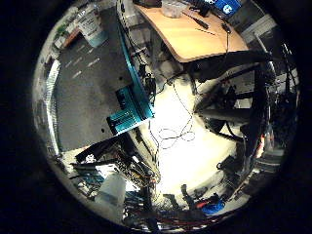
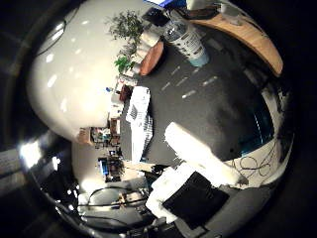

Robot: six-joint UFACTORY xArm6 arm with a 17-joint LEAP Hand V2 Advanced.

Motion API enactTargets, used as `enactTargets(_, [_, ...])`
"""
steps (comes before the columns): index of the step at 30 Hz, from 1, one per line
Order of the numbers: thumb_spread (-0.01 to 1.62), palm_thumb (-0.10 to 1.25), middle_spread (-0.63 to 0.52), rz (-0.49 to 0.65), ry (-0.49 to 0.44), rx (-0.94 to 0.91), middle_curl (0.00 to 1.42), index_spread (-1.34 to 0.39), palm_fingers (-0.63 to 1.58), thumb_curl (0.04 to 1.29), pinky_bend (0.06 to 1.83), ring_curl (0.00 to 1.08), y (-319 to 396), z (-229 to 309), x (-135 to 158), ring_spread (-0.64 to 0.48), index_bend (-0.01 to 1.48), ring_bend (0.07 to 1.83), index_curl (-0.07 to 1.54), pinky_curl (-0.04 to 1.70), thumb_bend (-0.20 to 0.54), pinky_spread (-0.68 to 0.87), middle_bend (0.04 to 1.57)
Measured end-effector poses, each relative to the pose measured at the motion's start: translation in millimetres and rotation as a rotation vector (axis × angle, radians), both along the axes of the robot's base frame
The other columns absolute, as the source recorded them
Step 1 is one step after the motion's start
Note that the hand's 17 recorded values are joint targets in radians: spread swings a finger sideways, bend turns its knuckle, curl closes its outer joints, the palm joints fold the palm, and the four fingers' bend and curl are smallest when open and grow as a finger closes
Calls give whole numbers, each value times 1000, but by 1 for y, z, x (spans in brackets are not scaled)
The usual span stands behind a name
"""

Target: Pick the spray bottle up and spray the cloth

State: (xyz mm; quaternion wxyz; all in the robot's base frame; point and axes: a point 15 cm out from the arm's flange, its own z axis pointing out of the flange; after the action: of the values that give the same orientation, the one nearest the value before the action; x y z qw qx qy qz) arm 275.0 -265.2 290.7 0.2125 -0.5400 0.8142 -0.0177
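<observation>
- Nothing done yet, by my read: spray bottle [image 2: 185, 37] stands upright on the dark table [image 2: 218, 104], near its far edge, untouched.
- Hand [image 2: 198, 153] well apart from the bottle; one white finger shows straight, holding nothing, so it reads as wide.
- Folded white cloth [image 2: 138, 119] lies at the table's side edge, apart from the bottle.
- Left: reach, grasp, lift, spray.
- Bottle contents: can't tell.

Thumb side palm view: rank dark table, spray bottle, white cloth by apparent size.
1. dark table, largest by far.
2. white cloth, lying at the table's edge.
3. spray bottle, standing at the far end.
The cloth and bottle look close in size, and the bottle is farther away, so that order is unsure.
</observation>
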Motion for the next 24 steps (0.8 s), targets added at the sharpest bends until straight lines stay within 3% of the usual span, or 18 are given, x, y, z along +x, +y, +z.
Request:
enactTargets(11, [1141,459,111,-15,-121,78,349,-240,108,263,443,256,-43,2,28,168,128,366,232,319,-27,370,224])
enactTargets(24, [1123,439,176,-25,-236,192,337,-211,14,262,507,257,-94,-16,77,173,142,374,225,320,-19,353,218])
